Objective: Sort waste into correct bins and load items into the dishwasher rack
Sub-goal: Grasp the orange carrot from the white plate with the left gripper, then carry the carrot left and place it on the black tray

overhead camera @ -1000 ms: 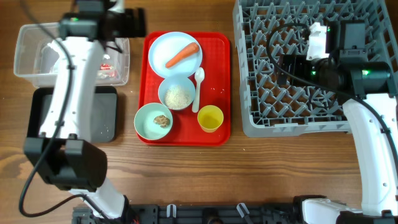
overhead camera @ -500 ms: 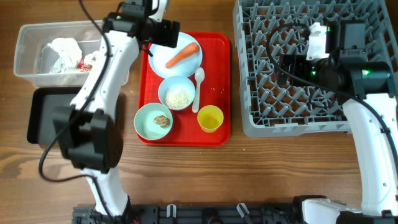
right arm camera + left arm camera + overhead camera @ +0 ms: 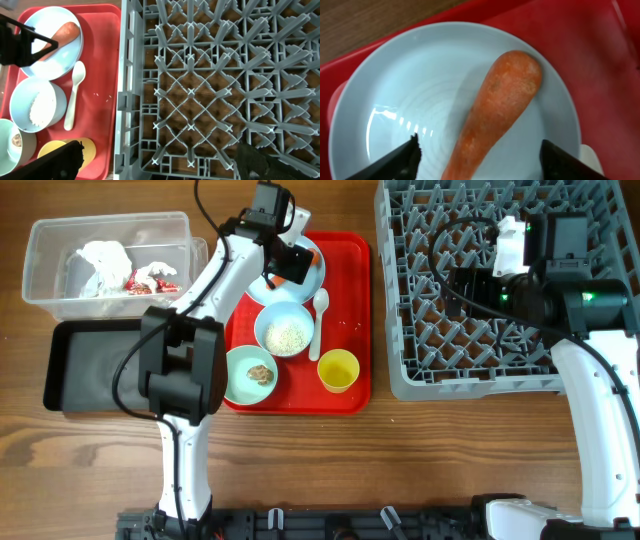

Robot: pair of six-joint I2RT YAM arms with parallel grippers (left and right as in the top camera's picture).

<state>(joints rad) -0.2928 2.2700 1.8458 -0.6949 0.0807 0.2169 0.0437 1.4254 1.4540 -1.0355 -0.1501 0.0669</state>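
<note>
Moved from tub [image 3: 45,280] to plate [image 3: 410,90], the left hand [image 3: 480,150] hangs open astride the carrot [image 3: 502,107], which could roll aside on it if the jaws close off-centre.

The wooden table [image 3: 450,465] bears tub [image 3: 45,255], black tray [image 3: 90,375], red tray [image 3: 350,300], rack [image 3: 480,385].

orange carrot [image 3: 499,110], pale blue plate [image 3: 415,85], red tray [image 3: 351,320], grey rack [image 3: 470,387]

Brown wooden table [image 3: 450,460] (visible grain); even light
</note>
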